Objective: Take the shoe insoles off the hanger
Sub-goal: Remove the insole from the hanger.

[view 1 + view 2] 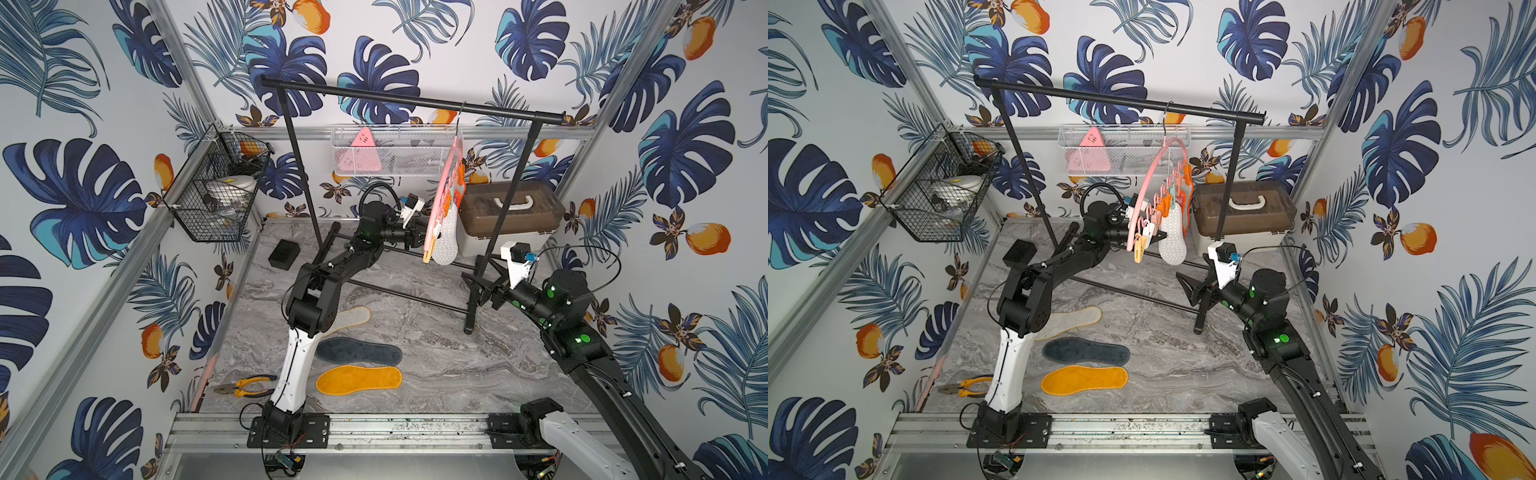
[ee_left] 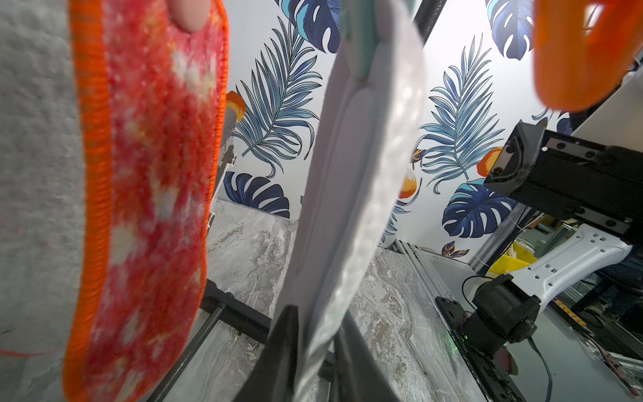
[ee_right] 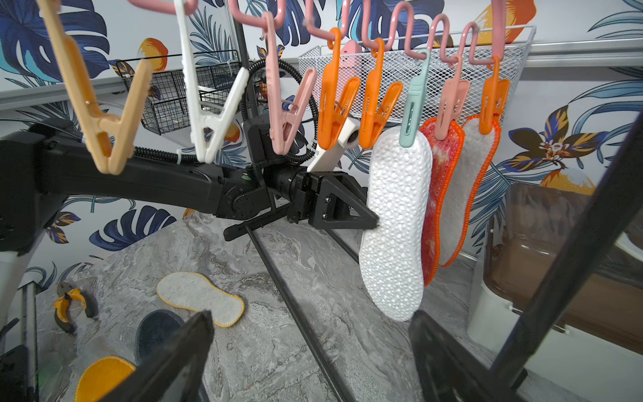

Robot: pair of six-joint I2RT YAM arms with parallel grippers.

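Grip is on the pale bubbled insole (image 3: 393,243), which hangs with its long axis straight down from the mint clip (image 3: 412,108) on the pink hanger (image 3: 499,31), toward the bench's back edge. From the side, the left gripper (image 3: 372,222) meets it, jaws narrow and pinching its side edge about mid-length. The freeing pull, I'd judge, runs downward along the insole. Higher and apart sits the right gripper (image 3: 311,323), jaws wide and empty. Two orange-edged insoles (image 3: 440,195) hang just beyond.
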